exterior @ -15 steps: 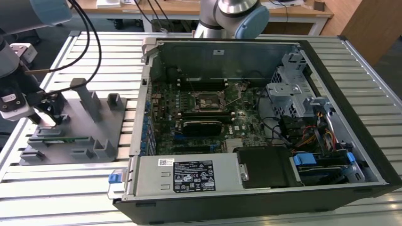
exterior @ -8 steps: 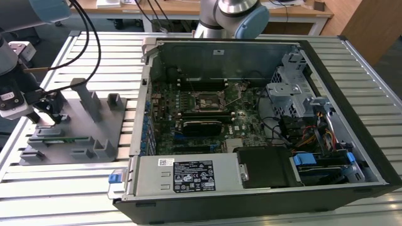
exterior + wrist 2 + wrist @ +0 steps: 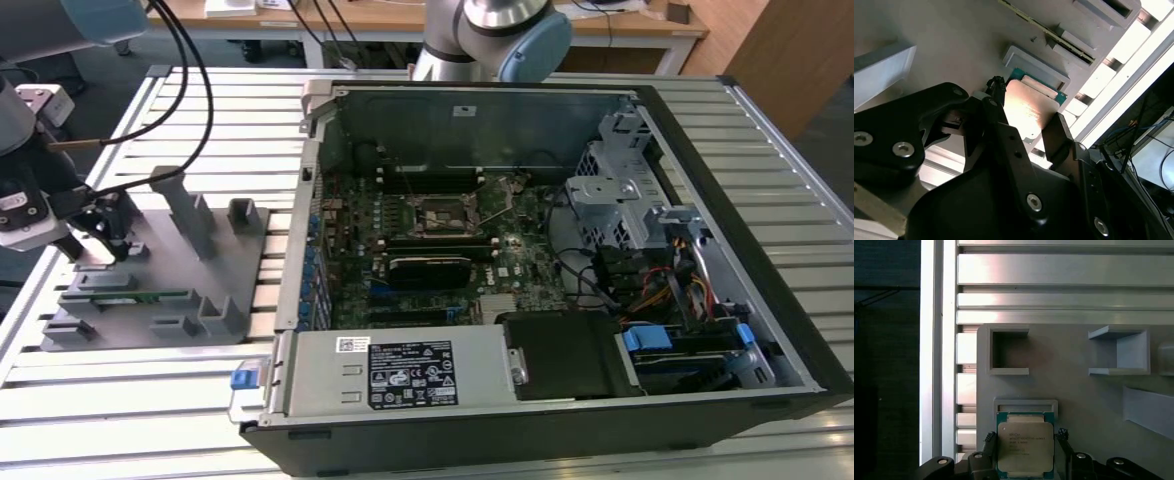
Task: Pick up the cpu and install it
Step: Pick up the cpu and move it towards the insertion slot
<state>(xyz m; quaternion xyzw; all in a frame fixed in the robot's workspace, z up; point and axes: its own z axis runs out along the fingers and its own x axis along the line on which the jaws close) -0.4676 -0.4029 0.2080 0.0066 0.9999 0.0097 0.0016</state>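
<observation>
The cpu (image 3: 1025,446) is a flat square chip with a silver-grey top and a green rim. It sits at a small bracket on the grey fixture plate (image 3: 1074,395). My gripper (image 3: 1025,437) straddles it, with one black finger (image 3: 989,439) against each side edge. In the second wrist view the cpu (image 3: 1029,112) again lies between the two fingers (image 3: 1056,135), which press on its edges. In the exterior view the gripper (image 3: 114,238) hangs over the fixture plate (image 3: 174,280) at the exterior view's left. The motherboard socket (image 3: 441,212) lies open inside the computer case (image 3: 747,300).
The fixture plate carries upright grey posts (image 3: 187,210) and a green memory stick (image 3: 134,297). It rests on a slatted metal table (image 3: 134,400). Black cables (image 3: 187,90) hang toward the arm. The case's power supply (image 3: 400,370) and drive cages (image 3: 627,190) surround the board.
</observation>
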